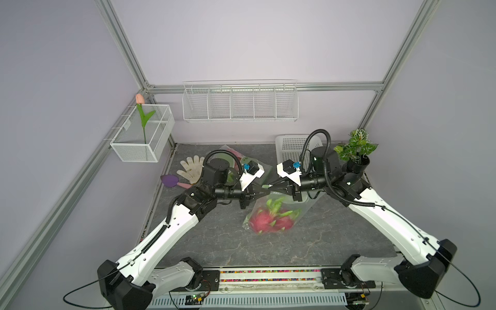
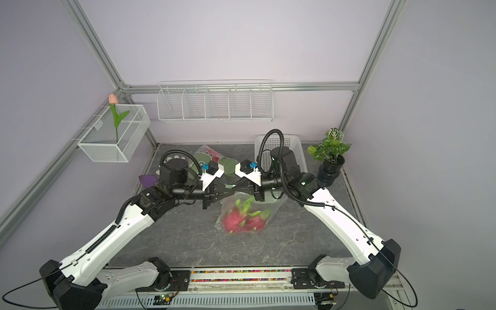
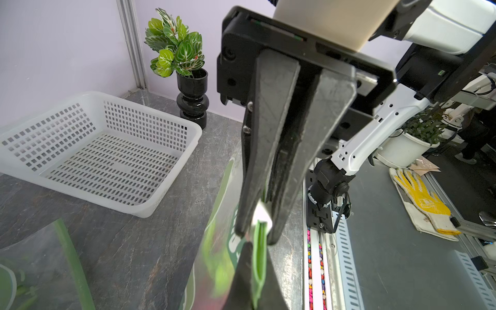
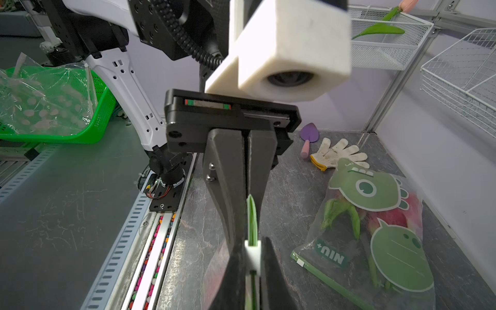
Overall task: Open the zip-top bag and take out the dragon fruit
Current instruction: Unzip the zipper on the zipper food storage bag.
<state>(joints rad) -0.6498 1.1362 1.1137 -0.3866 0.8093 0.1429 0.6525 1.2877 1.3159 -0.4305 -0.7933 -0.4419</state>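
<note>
Dragon fruit (image 1: 268,220) inside a clear zip-top bag (image 1: 298,208), hanging at the centre of the table (image 1: 322,236) just below both grippers, pink body blurred, contact with the tabletop unclear. Left gripper (image 1: 267,190) clamped on the bag's green zip edge (image 4: 251,217); right gripper (image 1: 271,188) pinched tight on the white slider (image 3: 261,214), tips of the two almost meeting. At 12 o'clock, flat on the table, a second printed bag (image 4: 375,228) with more pink fruit and green scales inside. White plastic basket (image 1: 294,146) at 1 o'clock, partly hidden by the right arm. Potted plant (image 1: 357,150) at 2 o'clock. Glove (image 1: 192,167) and purple trowel (image 1: 171,180) at 10 o'clock. Wire basket (image 1: 142,134) on the frame further out at 10 o'clock, holding a tulip (image 1: 139,99). Wire shelf (image 1: 240,102) on the back wall at 12 o'clock.
</note>
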